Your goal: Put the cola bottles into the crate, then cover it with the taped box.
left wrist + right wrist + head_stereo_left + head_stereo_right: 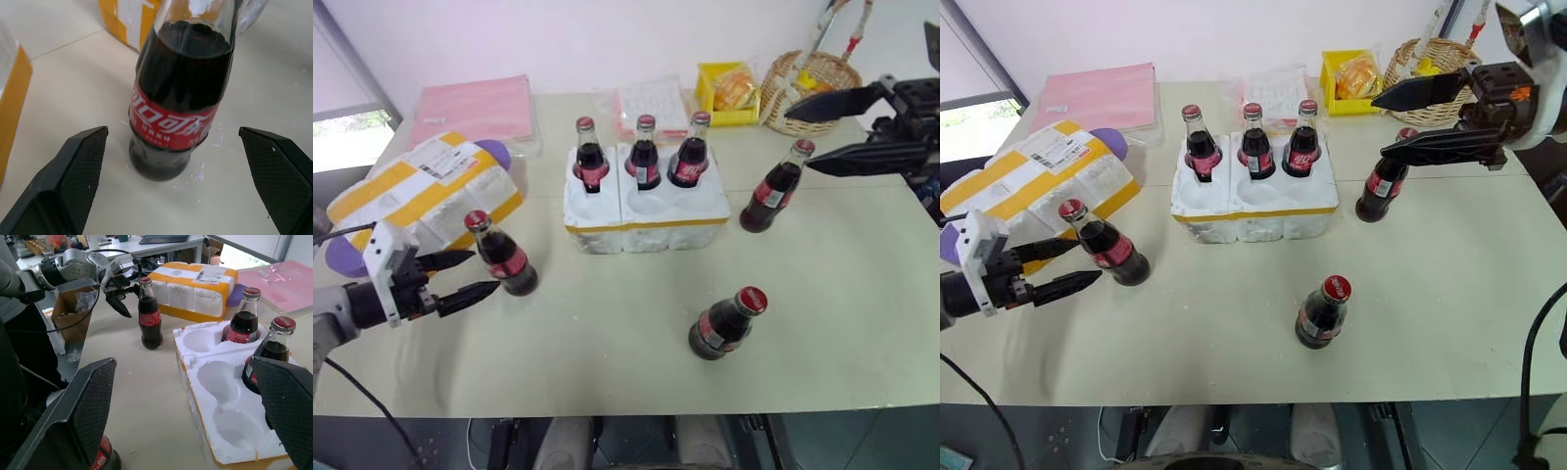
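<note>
With the left gripper spread wide around the small red-capped glass cola bottle and the right gripper likewise released, a hasty or off-centre closure could topple that bottle against the yellow-taped white foam box.

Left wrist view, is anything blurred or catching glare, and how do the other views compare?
In the left wrist view the cola bottle is fairly sharp, with pale reflections on its upper glass, and the background is soft. In the right wrist view the near black fingers look soft. In the eye views the light is even, the shadows faint.
</note>
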Available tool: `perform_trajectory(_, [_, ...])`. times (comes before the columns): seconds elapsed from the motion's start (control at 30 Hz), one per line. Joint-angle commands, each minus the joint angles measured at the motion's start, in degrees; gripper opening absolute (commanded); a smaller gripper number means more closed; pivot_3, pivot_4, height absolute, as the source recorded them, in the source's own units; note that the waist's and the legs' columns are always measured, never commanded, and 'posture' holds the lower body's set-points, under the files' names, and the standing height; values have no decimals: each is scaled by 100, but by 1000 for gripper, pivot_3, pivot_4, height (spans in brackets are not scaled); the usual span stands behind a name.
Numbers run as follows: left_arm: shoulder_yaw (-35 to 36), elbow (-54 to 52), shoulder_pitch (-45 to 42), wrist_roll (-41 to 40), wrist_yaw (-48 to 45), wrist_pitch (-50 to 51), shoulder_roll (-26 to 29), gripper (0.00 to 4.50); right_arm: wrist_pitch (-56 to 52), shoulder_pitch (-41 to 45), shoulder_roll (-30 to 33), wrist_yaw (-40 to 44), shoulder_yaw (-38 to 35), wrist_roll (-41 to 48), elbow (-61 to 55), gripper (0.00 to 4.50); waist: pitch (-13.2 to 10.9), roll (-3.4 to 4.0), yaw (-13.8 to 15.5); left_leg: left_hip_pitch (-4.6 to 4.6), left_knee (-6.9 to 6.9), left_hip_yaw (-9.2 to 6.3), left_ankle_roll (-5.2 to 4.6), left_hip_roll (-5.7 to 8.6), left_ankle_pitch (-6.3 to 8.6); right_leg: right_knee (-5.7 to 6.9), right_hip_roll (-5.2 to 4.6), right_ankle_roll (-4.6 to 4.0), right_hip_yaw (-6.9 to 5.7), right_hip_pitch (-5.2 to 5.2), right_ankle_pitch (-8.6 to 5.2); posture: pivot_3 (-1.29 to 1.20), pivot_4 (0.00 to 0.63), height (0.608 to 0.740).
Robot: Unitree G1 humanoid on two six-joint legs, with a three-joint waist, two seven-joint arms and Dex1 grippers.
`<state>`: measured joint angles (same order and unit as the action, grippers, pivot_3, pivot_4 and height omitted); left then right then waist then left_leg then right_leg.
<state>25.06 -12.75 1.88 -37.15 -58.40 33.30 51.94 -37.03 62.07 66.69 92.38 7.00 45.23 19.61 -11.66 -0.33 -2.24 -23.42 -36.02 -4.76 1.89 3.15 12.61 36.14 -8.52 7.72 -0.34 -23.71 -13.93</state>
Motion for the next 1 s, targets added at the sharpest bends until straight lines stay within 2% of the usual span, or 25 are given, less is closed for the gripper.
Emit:
perform_trajectory(0.03, [-220, 138, -346, 152, 212, -228, -215, 4488, -56, -67, 20, 12, -251, 129, -271, 4500, 0, -1, 3, 0, -1, 0, 0, 0, 0, 1, 0, 0, 0, 0, 0, 0, 150, 738])
perform_trajectory(0.4, [-942, 396, -835, 380, 202, -360, -635, 4488, -182, -218, -116, 12, -423, 79, -430, 4500, 0, -1, -12, 0, -8, -1, -1, 1, -1, 2, 3, 23, 0, 2, 13, 0, 150, 738])
perform_trajectory(0.5, [-952, 423, -831, 323, 95, -387, -647, 3733, -174, -234, -144, 12, -447, 66, -463, 4500, 0, -1, -6, 0, -8, 0, -1, 1, -1, 2, 2, 23, 0, 2, 13, 0, 150, 738])
perform_trajectory(0.57, [-942, 410, -819, 295, 51, -365, -621, 2902, -164, -255, -163, 12, -460, 53, -467, 4500, 0, -1, -4, 0, -8, 0, -1, 1, -1, 2, 2, 23, 0, 2, 13, 0, 150, 738])
perform_trajectory(0.83, [-812, 126, -1351, -161, -27, 336, -356, 2859, -114, -438, -215, 12, -561, 61, -562, 4500, -2, -5, 4, -1, -9, -2, -1, 2, -1, 1, 3, 23, 0, 3, 14, 0, 150, 738])
perform_trajectory(1.0, [-934, 271, -2717, -666, -172, 1037, -144, 2859, -50, -469, -274, 12, -569, 23, -531, 4500, -12, -20, 44, -7, -15, -8, -1, 1, -1, 3, 10, 28, 0, 1, 17, 0, 150, 738])
